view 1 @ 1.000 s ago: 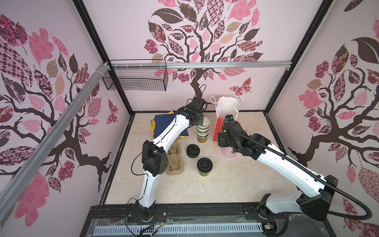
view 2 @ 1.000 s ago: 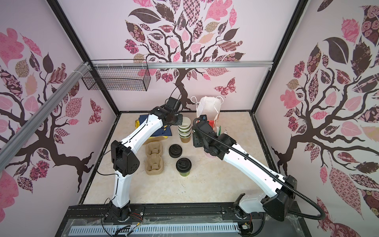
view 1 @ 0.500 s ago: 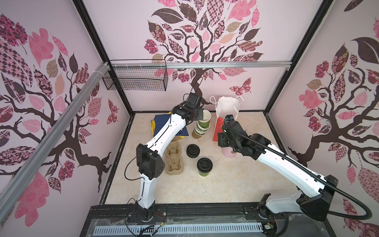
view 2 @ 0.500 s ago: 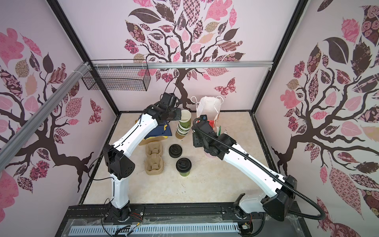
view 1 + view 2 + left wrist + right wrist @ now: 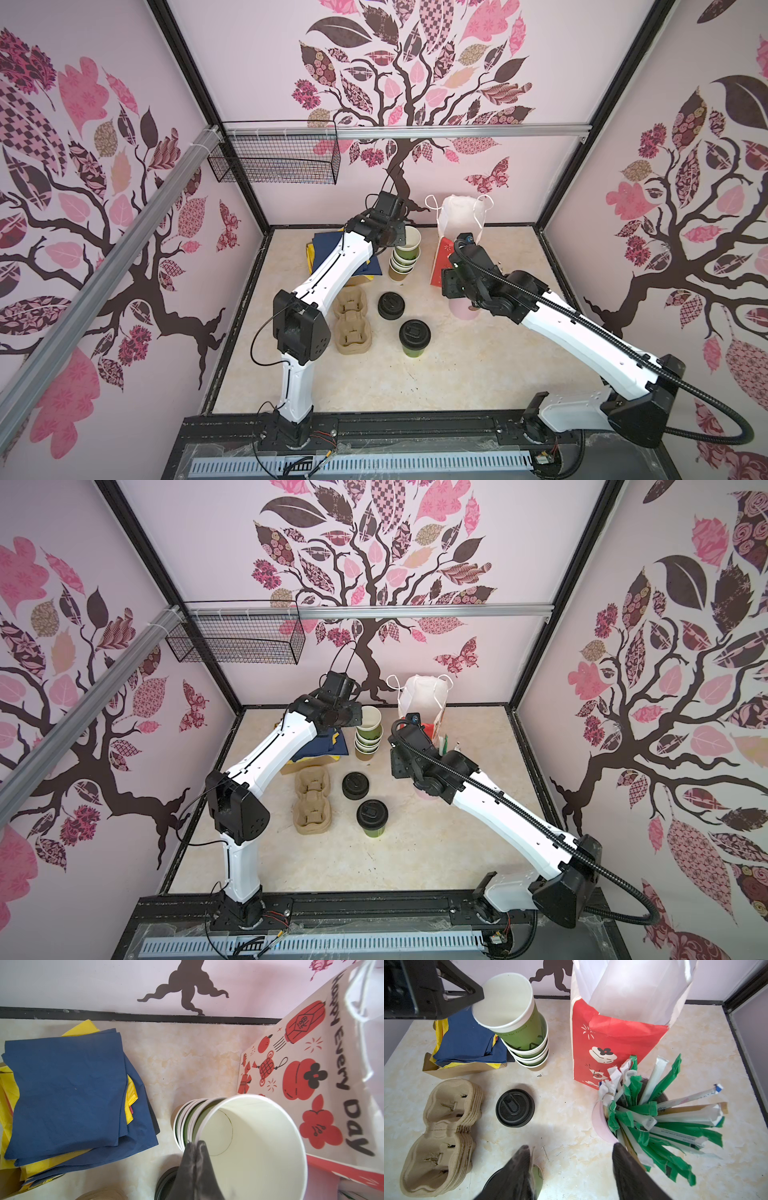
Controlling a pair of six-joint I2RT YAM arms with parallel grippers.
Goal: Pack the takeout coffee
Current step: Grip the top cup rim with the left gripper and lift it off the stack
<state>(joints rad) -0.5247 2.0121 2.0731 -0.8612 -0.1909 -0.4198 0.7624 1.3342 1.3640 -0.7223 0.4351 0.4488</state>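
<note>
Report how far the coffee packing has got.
Done: one lidded green cup stands on the table. In hand: the left tool is shut on the rim of an open green cup, tilted, its base in the cup stack; the right tool hangs open, empty. Left, likely: lid that cup from the black lids, seat both in a carrier, load the bag.

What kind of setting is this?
Likely a mock café takeout counter inside a test booth: stacked green paper cups, moulded brown pulp cup carriers, and a pink cup of wrapped straws.
</note>
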